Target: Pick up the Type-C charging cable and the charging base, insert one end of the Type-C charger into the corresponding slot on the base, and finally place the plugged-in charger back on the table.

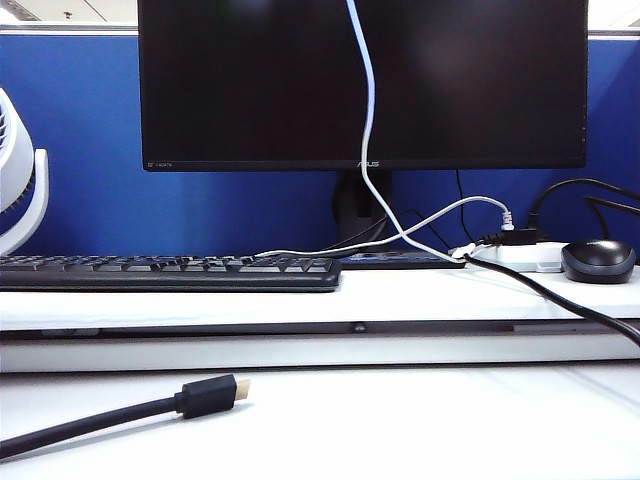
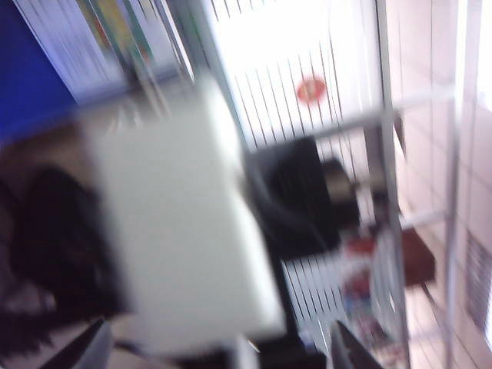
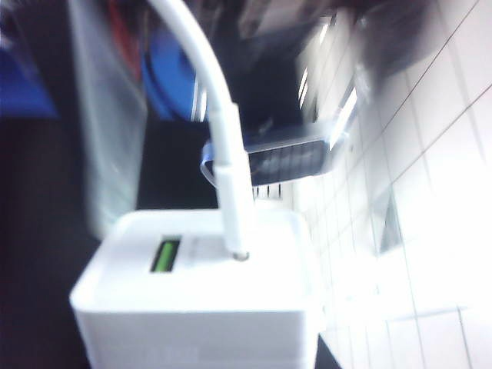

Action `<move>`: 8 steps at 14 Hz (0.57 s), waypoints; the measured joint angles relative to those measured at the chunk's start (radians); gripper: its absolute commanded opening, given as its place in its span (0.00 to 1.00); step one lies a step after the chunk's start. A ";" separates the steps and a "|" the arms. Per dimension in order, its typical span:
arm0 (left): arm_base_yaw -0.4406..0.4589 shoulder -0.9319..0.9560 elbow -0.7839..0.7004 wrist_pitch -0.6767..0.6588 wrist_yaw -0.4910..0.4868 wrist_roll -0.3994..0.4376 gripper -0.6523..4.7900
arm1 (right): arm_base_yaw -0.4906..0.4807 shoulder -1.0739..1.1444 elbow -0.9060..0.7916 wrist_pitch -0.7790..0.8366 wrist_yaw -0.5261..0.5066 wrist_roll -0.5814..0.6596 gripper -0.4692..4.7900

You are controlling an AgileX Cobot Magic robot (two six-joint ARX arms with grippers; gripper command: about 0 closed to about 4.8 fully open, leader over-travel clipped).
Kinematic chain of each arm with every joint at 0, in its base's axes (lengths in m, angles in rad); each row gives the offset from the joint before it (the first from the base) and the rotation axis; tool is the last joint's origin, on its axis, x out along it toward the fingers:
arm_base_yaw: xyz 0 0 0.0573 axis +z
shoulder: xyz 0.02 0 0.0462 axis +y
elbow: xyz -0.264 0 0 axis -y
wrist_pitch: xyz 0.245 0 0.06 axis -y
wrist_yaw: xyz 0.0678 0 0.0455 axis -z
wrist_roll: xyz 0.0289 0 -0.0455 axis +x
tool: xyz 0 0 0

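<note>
Exterior view: neither gripper nor arm is seen. Type-C charging cable (image 1: 366,120) is recorded as a thin white line hanging down from beyond the upper edge, across the dark monitor (image 1: 362,80), and trailing onto the raised ledge of the table (image 1: 400,420) near a white power strip (image 1: 525,258). A black keyboard (image 1: 165,272) and a dark mouse (image 1: 598,260) are listed on the ledge; a thick black cable with a gold-tipped plug (image 1: 212,394) is laid on the lower surface.

Right wrist view: charging base (image 3: 204,300) is shown close to the camera, held up off the table, with the cable's white plug (image 3: 234,207) seated in its end face beside a green-lit slot. The right gripper's fingers are not distinguishable; it is gripping the charging base.

Left wrist view: heavily blurred. The white block of the charging base (image 2: 181,231) is seen just ahead of the left gripper (image 2: 219,355), whose dark fingertips (image 2: 355,352) are spread wide apart, clear of the block.
</note>
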 measured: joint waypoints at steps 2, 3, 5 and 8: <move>0.079 -0.007 -0.003 -0.002 -0.025 0.019 0.80 | -0.094 -0.013 0.000 0.035 -0.040 0.116 0.09; 0.094 -0.013 -0.003 -0.002 -0.020 0.027 0.61 | -0.114 -0.012 0.000 0.039 -0.037 0.150 0.09; 0.134 -0.035 -0.003 0.134 -0.195 0.479 0.20 | -0.246 0.228 0.000 -0.222 -0.101 1.131 0.09; 0.162 -0.042 -0.003 0.134 -0.210 0.505 0.20 | -0.247 0.535 0.000 -0.660 0.082 1.148 0.09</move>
